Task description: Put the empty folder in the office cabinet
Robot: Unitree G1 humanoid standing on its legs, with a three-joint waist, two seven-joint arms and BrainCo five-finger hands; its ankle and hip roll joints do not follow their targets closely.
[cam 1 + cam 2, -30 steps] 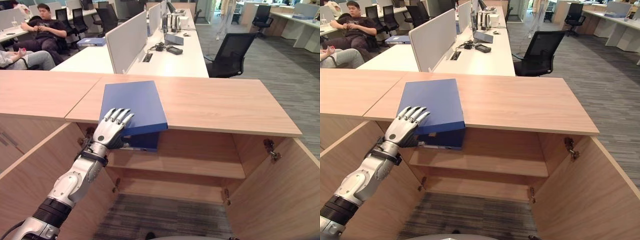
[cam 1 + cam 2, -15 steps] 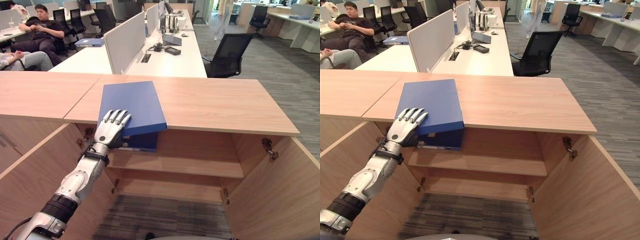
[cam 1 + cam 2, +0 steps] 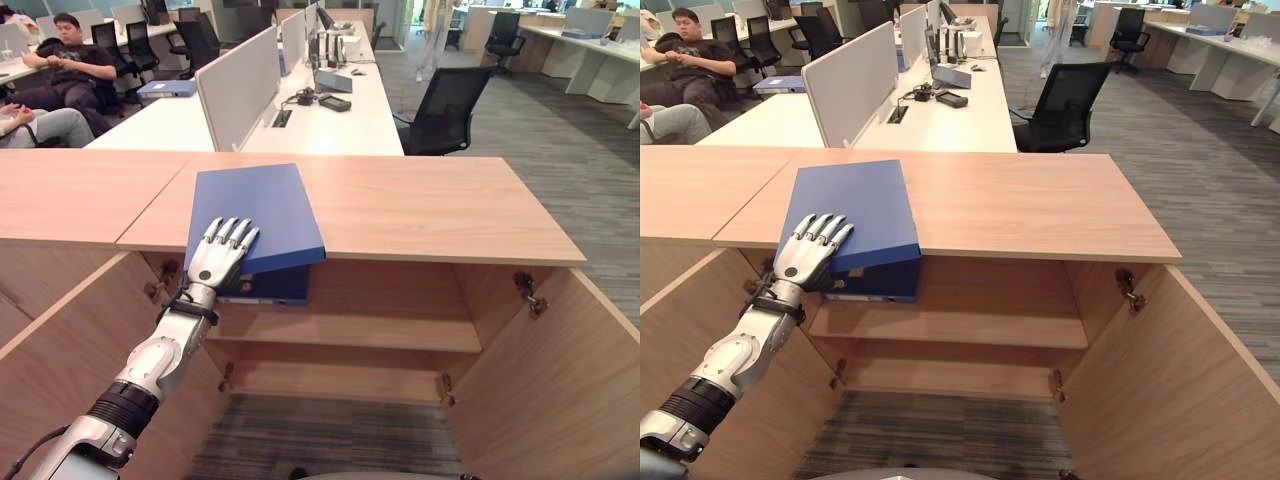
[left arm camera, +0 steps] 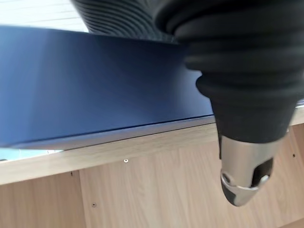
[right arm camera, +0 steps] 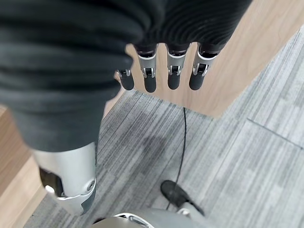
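My left hand [image 3: 218, 255] lies on the near corner of the blue folder [image 3: 255, 212], fingers straight and spread flat over its cover, the thumb tucked under its overhanging edge. The folder rests on the wooden top of the office cabinet [image 3: 420, 205], at that top's left end, its near part jutting past the front edge and tilting down over the open cabinet. Below the folder, inside the cabinet, a wooden shelf [image 3: 350, 330] runs across, and both cabinet doors [image 3: 560, 370] stand swung out toward me. In the left wrist view the folder's blue face [image 4: 95, 85] runs just above the cabinet's pale wood edge. My right hand [image 5: 161, 71] hangs apart from the cabinet over the grey carpet [image 5: 228, 156], fingers straight and relaxed, holding nothing. Beyond the cabinet stands a white table [image 3: 330, 120] with a black office chair [image 3: 440, 105] beside it, and a seated person [image 3: 65, 70] farther off to the cabinet's left.
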